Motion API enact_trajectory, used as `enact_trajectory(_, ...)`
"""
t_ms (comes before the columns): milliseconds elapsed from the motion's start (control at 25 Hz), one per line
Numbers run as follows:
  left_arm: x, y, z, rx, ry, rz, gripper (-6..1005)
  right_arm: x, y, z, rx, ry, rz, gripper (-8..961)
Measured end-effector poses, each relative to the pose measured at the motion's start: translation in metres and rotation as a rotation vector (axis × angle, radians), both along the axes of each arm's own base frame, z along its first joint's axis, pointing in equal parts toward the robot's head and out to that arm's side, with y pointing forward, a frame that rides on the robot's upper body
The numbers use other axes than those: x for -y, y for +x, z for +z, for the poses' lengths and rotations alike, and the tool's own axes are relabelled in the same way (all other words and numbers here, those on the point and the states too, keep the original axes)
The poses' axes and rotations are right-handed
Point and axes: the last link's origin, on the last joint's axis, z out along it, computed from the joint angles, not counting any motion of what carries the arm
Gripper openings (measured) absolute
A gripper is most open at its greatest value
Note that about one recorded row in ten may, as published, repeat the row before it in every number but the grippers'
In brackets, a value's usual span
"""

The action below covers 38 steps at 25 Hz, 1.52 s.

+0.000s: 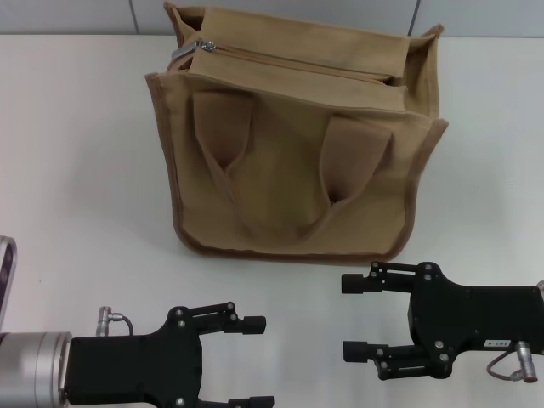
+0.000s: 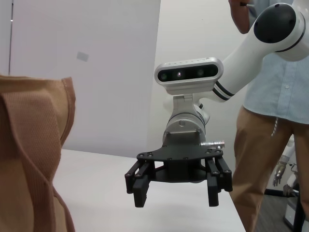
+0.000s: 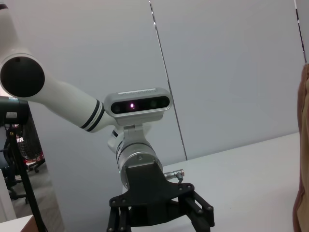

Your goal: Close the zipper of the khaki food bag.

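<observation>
The khaki food bag (image 1: 293, 161) stands upright at the far middle of the white table, with one looped handle hanging down its near face. Its zipper (image 1: 297, 61) runs along the top, and the silver pull tab (image 1: 202, 45) sits at the bag's left end. My left gripper (image 1: 257, 363) is open near the table's front edge, left of centre and well short of the bag. My right gripper (image 1: 351, 316) is open too, at the front right, just short of the bag's base. The left wrist view shows the bag's side (image 2: 29, 145) and the right gripper (image 2: 177, 195) open.
The white table (image 1: 76, 170) extends on both sides of the bag, with a grey wall behind it. A person in a light shirt and tan trousers (image 2: 270, 121) stands beyond the right arm. An edge of the bag (image 3: 303, 145) shows in the right wrist view.
</observation>
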Motion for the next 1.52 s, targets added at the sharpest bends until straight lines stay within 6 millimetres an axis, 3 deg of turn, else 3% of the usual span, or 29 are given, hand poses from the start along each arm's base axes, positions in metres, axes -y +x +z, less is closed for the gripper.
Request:
enact_trajectory(440,-0.003,0.0,0.001,0.001,0.018,-0.005,799,-0.001,-0.001,0.0,0.0,0.004,0.0,757)
enact_trajectory(720,-0.011,0.0,0.011,0.117,0.239,0.045,800,-0.003,-0.001,0.001,-0.012,0.019,-0.007,757)
enact_trajectory(800,-0.021,-0.012,0.031,0.2,0.495,0.169,800,-0.003,-0.001,0.001,-0.014,0.026,-0.014,757)
enact_trajectory(920,-0.028,-0.022,0.041,0.197,0.641,0.219,800,-0.004,0.0,-0.001,-0.006,0.033,-0.026,756)
enact_trajectory(1120,-0.043,-0.024,0.049,0.211,0.731,0.275,799,0.0,0.0,-0.006,-0.034,0.059,-0.027,756)
enact_trajectory(1240,-0.065,-0.028,0.061,0.257,0.852,0.397,799,0.004,-0.002,-0.011,-0.053,0.062,-0.024,756)
enact_trajectory(1360,-0.071,-0.029,0.062,0.25,0.866,0.42,800,0.007,-0.001,-0.012,-0.068,0.077,-0.034,755)
enact_trajectory(1440,-0.093,-0.03,0.059,0.185,0.866,0.452,800,0.007,0.0,-0.013,-0.07,0.083,-0.043,755)
enact_trajectory(1520,-0.097,-0.029,0.057,0.17,0.862,0.454,800,0.008,0.001,-0.013,-0.071,0.084,-0.051,755)
